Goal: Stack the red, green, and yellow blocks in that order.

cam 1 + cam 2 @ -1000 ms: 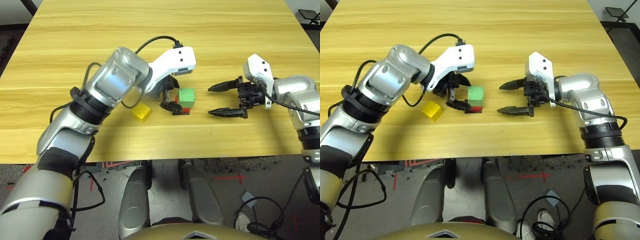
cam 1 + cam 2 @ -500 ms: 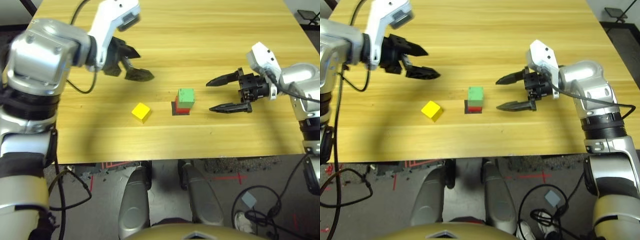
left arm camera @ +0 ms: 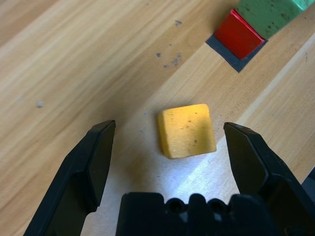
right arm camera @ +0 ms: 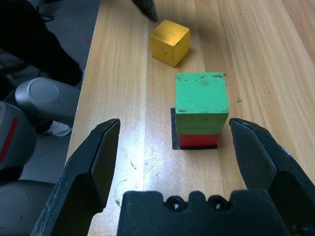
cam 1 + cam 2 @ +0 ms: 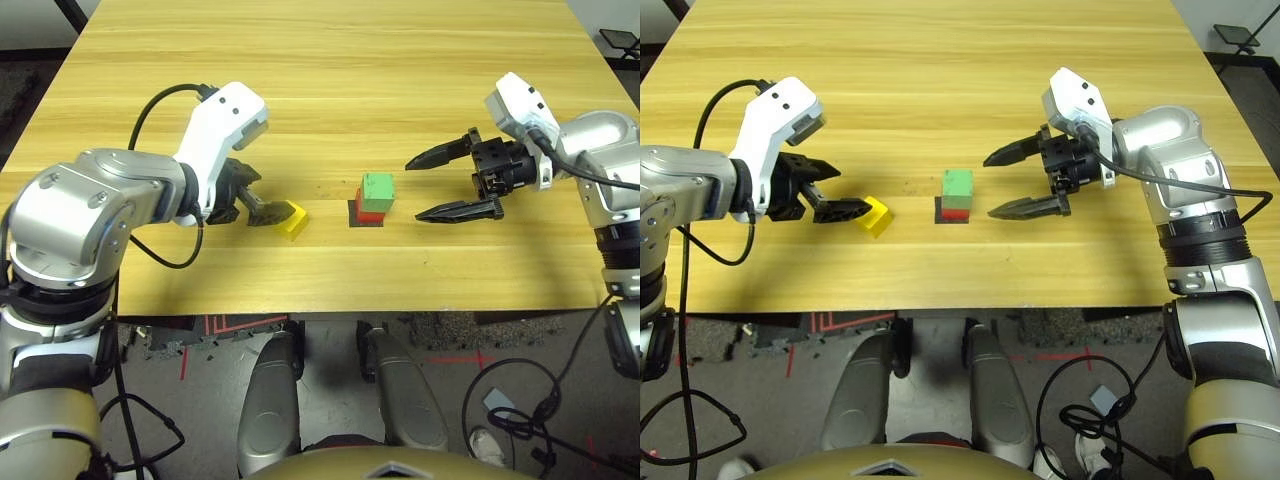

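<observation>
Green block (image 5: 377, 187) sits on red block (image 5: 366, 208), square on a flat black patch (image 4: 174, 138) mid-table, edges roughly flush. Yellow block (image 3: 187, 130) lies alone on the wood to the stack's left, matte, faintly speckled. Left gripper (image 3: 170, 147) has its jaws spread wide, hovering above the yellow cube, clear gap each side, no contact. Right gripper (image 5: 1018, 182) is also wide open, holding nothing, hovering just right of the stack, pointed at it. Table (image 5: 330, 70) is pale wood-grain laminate.
</observation>
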Motion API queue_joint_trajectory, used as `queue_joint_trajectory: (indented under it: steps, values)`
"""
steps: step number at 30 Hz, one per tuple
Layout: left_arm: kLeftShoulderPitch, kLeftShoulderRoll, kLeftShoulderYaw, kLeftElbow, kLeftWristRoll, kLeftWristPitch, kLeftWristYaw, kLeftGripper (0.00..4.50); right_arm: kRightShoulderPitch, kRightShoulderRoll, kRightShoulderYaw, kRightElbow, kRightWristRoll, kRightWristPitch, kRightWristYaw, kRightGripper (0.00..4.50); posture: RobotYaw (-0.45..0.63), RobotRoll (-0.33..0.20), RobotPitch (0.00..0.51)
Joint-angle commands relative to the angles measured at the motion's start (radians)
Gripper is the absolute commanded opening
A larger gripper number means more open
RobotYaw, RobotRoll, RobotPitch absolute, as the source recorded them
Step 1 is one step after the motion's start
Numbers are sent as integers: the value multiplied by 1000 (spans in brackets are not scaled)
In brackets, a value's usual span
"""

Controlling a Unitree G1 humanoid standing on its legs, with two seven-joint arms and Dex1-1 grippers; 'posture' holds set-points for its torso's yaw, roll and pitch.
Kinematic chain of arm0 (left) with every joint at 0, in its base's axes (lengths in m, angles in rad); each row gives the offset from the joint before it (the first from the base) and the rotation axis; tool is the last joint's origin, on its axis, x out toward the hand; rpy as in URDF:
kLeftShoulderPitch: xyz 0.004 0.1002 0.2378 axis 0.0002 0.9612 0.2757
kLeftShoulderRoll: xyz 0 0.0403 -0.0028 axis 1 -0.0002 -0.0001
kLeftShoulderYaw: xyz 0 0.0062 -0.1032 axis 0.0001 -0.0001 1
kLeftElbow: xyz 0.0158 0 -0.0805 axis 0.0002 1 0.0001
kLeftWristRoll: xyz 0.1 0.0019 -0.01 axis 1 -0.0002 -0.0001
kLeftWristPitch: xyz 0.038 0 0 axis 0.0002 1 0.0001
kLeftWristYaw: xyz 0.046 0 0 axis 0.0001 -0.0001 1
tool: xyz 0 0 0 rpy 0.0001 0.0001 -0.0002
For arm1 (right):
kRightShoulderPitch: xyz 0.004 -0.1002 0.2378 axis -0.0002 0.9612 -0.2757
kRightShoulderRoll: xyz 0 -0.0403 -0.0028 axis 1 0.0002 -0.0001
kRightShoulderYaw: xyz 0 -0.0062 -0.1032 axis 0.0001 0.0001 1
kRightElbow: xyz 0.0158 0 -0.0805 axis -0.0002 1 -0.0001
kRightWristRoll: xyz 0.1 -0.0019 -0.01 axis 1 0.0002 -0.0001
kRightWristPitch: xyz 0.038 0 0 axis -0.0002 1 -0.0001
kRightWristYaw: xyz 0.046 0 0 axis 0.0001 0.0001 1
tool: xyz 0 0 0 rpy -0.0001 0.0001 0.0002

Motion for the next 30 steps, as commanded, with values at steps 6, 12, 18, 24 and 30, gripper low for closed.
queue_joint_trajectory:
  steps: [6,12,18,24,30]
  values:
    - [18,-13,-55,28,-61,18,122,4482,-3,-4,7,-22,2,20,-1,4500,16,-93,283]
    - [34,-13,-101,58,-58,18,152,4482,-5,-3,6,-23,3,23,-4,4500,6,-93,287]
    - [73,-29,-130,59,-50,18,172,4482,-3,-2,4,-23,4,22,-8,4500,1,-91,290]
    - [99,-47,-131,55,-30,8,196,2812,-2,0,4,-15,3,16,-12,4500,2,-88,287]
    - [50,-59,-106,76,-22,-10,188,1925,1,3,2,-13,3,14,-18,4500,3,-87,278]
